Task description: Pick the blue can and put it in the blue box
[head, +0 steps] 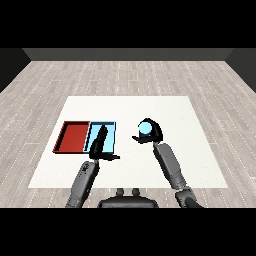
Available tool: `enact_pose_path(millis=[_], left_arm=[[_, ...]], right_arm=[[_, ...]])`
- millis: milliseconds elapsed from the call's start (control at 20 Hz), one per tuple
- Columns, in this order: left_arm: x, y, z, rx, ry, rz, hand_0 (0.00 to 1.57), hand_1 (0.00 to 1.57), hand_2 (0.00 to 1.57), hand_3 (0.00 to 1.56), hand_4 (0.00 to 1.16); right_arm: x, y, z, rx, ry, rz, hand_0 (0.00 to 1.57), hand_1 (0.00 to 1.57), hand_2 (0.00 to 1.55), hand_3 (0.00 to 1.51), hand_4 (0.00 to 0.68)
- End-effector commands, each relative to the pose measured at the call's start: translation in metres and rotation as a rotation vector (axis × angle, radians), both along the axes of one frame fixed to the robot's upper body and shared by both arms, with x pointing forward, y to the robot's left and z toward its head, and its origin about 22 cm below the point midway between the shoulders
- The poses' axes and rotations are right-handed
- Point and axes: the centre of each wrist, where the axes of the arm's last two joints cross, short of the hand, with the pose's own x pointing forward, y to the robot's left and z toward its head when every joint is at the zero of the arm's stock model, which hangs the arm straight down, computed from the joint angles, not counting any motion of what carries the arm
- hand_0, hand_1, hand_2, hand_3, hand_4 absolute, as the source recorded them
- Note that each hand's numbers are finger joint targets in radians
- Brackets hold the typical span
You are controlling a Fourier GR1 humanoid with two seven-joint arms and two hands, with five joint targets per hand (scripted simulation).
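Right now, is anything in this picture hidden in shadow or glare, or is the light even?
Head view: the light is even and flat, with no glare on the white table. The black left hand hides part of the light blue tray. The right hand curls round the blue can, whose pale top shows.

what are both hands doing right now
Left hand: open, fingers straight, over the blue tray.
Right hand: shut on the blue can.

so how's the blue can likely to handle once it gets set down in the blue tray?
The blue can looks round and rigid, so it probably won't deform where the right robot hand curls round it. Round sides suggest it may roll if laid sideways. The light blue tray is shallow and might not stop a tip.
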Motion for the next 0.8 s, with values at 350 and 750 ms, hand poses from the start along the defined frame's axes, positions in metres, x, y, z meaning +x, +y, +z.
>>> enact_pose_path(millis=[350, 750], left_arm=[[0.011, -0.038, 0.006, 0.043, 0.04, -0.04, 0.0, 0.0, 0.0, 0.0, 0.0], [0.021, -0.045, -0.02, 0.037, 0.07, -0.046, 0.0, 0.0, 0.0, 0.0, 0.0]], right_arm=[[-0.023, 0.033, 0.008, -0.001, 0.003, 0.006, 1.42, 1.42, 1.45, 1.41, 0.661], [-0.025, 0.055, 0.004, -0.017, -0.023, 0.045, 1.4, 1.4, 1.44, 1.4, 0.668]])
